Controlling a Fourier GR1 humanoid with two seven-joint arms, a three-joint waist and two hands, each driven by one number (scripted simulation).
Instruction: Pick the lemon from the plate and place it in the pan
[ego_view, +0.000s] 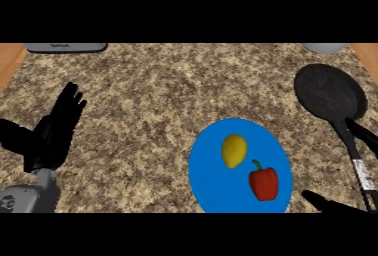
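A yellow lemon (234, 150) lies on the blue plate (210, 172), in its upper middle, with a red bell pepper (263, 182) just below and to the right of it. The black pan (329, 91) sits at the far right, its handle (356, 160) running toward the lower edge. My left hand (55, 130) rests open at the left, fingers up, well away from the plate. Of my right hand (332, 206) only dark fingers show at the right, one beside the plate's edge and another up by the top of the pan's handle; it holds nothing that I can see.
A grey appliance (66, 47) sits at the back left and a pale grey object (325, 47) at the back right. Wooden edges (9, 60) border the speckled counter on both sides.
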